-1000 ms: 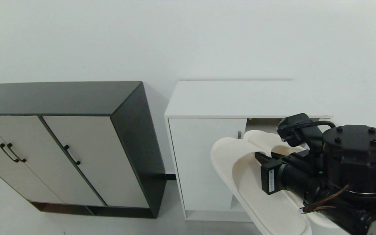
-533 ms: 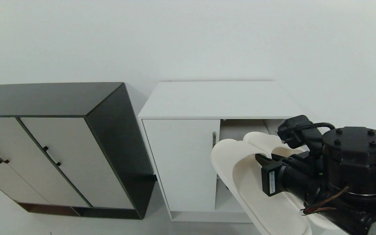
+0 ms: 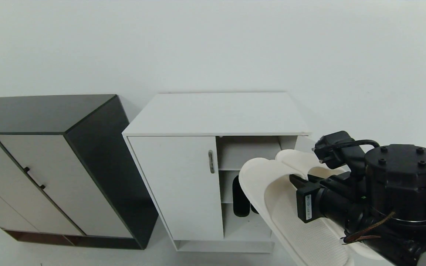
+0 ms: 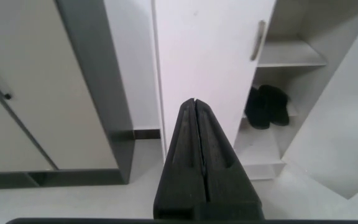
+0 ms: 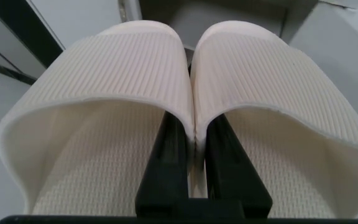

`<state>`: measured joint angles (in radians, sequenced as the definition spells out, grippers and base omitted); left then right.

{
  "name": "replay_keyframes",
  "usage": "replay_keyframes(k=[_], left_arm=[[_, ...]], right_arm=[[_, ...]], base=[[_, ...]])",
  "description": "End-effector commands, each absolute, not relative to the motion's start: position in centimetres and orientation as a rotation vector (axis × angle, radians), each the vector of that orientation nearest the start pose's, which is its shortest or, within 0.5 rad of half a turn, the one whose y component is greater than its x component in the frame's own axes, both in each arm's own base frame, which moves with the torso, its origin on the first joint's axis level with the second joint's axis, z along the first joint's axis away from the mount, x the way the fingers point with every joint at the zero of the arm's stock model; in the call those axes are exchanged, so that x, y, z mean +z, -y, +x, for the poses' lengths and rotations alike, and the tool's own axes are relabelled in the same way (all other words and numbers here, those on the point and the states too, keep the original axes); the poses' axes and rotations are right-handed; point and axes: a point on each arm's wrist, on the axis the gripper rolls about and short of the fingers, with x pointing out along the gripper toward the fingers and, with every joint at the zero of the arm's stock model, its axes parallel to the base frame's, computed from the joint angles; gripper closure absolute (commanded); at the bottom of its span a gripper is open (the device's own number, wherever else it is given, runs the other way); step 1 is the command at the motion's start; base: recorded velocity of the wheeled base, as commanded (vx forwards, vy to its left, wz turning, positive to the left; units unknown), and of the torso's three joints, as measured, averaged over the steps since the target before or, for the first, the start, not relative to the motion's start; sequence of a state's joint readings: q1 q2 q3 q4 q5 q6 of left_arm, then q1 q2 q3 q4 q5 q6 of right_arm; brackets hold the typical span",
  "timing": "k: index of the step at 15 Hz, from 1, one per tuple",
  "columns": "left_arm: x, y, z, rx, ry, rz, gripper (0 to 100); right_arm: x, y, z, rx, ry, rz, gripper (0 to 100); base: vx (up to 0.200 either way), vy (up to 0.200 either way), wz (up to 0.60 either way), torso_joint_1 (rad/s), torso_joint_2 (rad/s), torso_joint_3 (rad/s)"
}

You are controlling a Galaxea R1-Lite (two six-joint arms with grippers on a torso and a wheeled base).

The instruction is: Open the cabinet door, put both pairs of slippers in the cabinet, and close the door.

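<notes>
Cream ribbed foam slippers [image 3: 268,184] hang just before the open boxy white laminate cabinet [image 3: 216,114]. Your right gripper [image 5: 196,162] pinches their inner walls together, so both travel as one. Black soft slippers [image 3: 240,201] sit shelved inside. Left gripper [image 4: 196,143] is clenched and empty.

The head camera looks forward and down from above, standing back from the white wooden cabinet [image 3: 216,111]. The left wrist camera looks along the left end effector [image 4: 194,106] at that cabinet's front ahead of its tip, lower and nearer. The right wrist camera sits tight behind the right end effector [image 5: 194,149], right up against the cream ribbed foam slippers [image 5: 117,68] on it. The head and left wrist views share the cabinet's closed white door [image 3: 176,184] and the black shoes [image 3: 240,199] on its shelf.
</notes>
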<state>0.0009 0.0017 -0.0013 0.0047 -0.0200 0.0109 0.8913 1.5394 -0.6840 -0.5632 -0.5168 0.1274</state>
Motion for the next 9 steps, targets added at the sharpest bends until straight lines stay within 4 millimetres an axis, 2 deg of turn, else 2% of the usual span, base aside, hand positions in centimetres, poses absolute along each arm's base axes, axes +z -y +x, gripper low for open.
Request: replay_keyframes(k=[1, 9], left_arm=[[7.55, 0.05, -2.28, -0.018, -0.005, 0.011, 100], [7.55, 0.05, -2.28, -0.018, -0.005, 0.011, 100]], right_arm=[[18.71, -19.4, 17.1, 0.356, -0.252, -0.069, 100], [18.47, -19.54, 17.22, 0.354, -0.248, -0.067, 100]], base=[[0.0, 0.0, 0.0, 0.0, 0.0, 0.0], [0.0, 0.0, 0.0, 0.0, 0.0, 0.0]])
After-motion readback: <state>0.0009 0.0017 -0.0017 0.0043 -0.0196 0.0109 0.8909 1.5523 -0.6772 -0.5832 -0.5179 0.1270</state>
